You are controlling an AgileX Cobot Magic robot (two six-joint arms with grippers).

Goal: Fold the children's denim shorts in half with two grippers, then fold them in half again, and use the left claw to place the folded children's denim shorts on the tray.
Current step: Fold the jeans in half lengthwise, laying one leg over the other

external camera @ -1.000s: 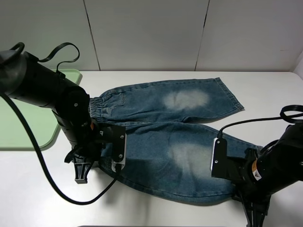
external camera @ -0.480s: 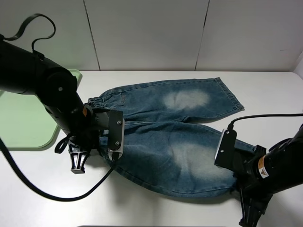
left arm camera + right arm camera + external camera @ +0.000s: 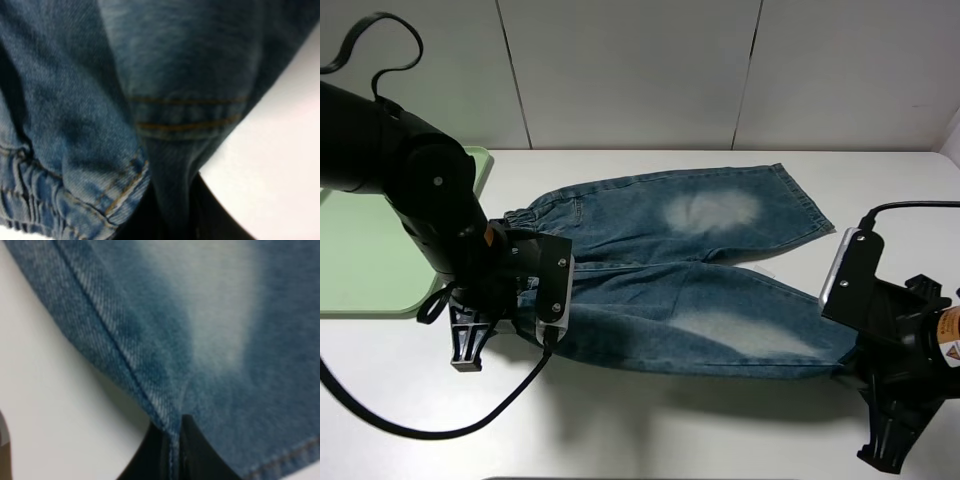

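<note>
Tray [image 3: 360, 270] sits far left; left claw [image 3: 172, 225] pinching the waistband corner; children's denim shorts [image 3: 690, 270] spread mid-table [image 3: 880, 190], near edge raised; right claw [image 3: 172, 455] nipping the hem seam; best carry both corners over level, together, onto the far leg.

Left arm [image 3: 425, 185]: was bulky, black; orange mark [image 3: 488, 236]; silvery plate [image 3: 556, 290]
Right arm [image 3: 905, 335]: was black; pale grey panel [image 3: 847, 268]; orange label [image 3: 949, 350]
Cables [image 3: 420, 436]: were black, looping
</note>
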